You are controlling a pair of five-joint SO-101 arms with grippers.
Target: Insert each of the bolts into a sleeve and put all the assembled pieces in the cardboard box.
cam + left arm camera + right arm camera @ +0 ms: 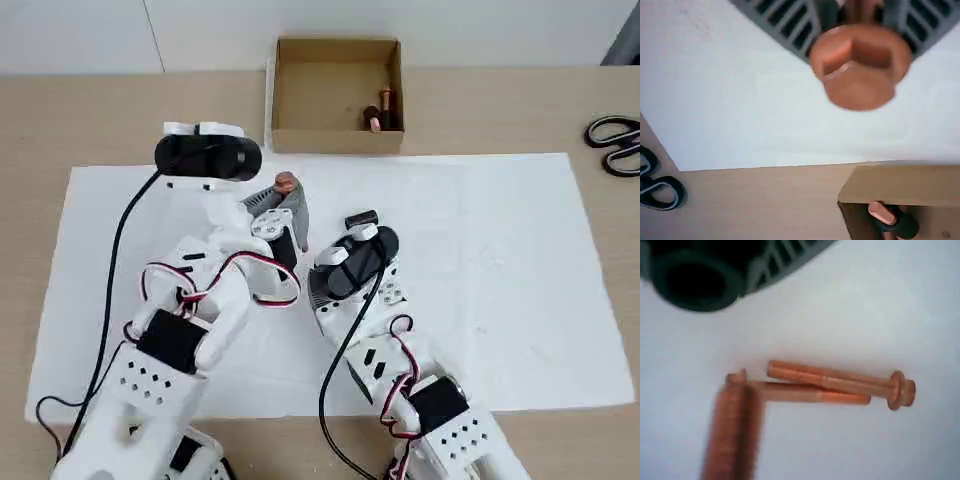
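**Fingers loaded on both arms, box part filled**

Grey ribbed fingers (775,15) of the left gripper (288,205) pinch a copper, flange-headed hex bolt (860,65) by its shank. Its head is uppermost, over the far part of the white paper sheet (500,280). Just beside it, the right gripper (715,270) is closed around a short black rubber sleeve (690,285), seen end-on with its bore open. I judge this pair to be in hand but not yet joined.

Below the right gripper, two loose copper bolts (835,380) lie on the sheet side by side, touching along their shanks. A third threaded copper shank (732,435) is blurred, and I cannot tell whether it rests on the paper. These bolts appear to be waiting for sleeves.

Farther off, the brown cardboard box (283,95) sits at the table's far edge, just past the sheet's far edge. Against its right wall lie dark-sleeved copper pieces (378,108). There seem to be two, though the count is hard to read. Part of the task looks done, and several bolts remain.

The two wrists hang close together, so mating the parts leaves little slack between them. The box's near wall is the edge to lift over. The widest room for a swing looks to be over the sheet's right half. Black-handled scissors (615,140) lie well apart at the table's right edge.
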